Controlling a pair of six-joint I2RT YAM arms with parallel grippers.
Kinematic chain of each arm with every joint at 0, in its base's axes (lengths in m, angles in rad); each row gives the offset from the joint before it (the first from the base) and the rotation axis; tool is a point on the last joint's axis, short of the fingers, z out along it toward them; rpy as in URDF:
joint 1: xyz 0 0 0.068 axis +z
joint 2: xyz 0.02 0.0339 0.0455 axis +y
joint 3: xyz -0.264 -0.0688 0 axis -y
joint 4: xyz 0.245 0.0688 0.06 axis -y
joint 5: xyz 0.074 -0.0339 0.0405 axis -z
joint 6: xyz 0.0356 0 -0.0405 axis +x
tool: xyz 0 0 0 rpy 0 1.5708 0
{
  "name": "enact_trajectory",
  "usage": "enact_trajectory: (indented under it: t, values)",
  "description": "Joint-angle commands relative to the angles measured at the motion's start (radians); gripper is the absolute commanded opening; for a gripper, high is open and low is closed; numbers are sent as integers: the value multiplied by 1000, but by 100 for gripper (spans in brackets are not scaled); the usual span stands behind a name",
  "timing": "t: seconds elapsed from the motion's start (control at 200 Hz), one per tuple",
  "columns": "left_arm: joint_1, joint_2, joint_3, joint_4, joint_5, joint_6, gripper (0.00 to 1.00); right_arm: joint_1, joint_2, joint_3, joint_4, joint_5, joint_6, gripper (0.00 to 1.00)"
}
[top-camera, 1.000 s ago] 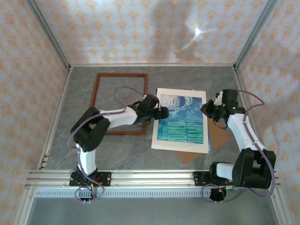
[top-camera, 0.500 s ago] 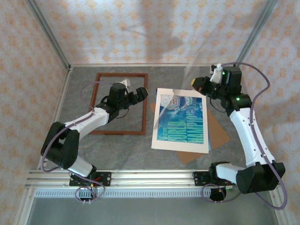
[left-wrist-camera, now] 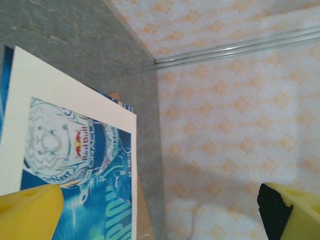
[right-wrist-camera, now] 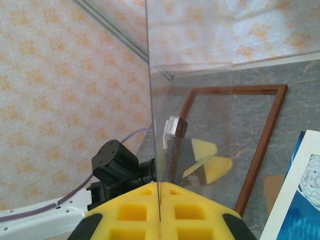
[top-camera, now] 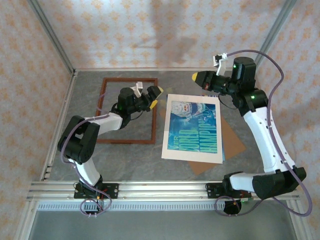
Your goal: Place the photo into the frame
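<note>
The photo, blue and teal with green lettering, lies flat right of centre under a cream mat border. The frame of dark reddish-brown moulding lies to its left. My left gripper hovers open over the frame's right side, beside the photo's top left corner, holding nothing. In the left wrist view its gripper faces the photo, yellow fingers wide apart. My right gripper is raised at the back, above the photo's far edge. The right gripper is shut on a clear pane held on edge.
A plain brown backing board lies under the photo, sticking out on its right. Patterned walls close the table on three sides, with a metal rail along the near edge. Through the pane I see the frame and the left gripper's fingers.
The left arm swung back from the photo's edge to over the frame and its jaws opened fully. The right arm rose and moved to the back, carrying the clear pane.
</note>
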Motion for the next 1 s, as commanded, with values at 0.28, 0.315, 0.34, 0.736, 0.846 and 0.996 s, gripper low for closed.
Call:
enact_trajectory:
  t: [0.28,0.315,0.34,0.736,0.846,0.996]
  values:
    - [5,56,57,183,68,-62,99,7,17,80,17,-85,31,0]
    - [6,60,65,180,69,-58,99,9,19,84,17,-88,33,0]
    - [6,65,71,183,72,-58,99,11,21,88,16,-91,33,0]
    - [10,146,159,346,165,-161,99,24,35,119,5,-110,51,0]
    - [12,148,170,372,179,-178,99,24,36,119,-30,-90,34,0]
    - [12,141,167,380,187,-182,99,23,34,113,-66,-55,15,0]
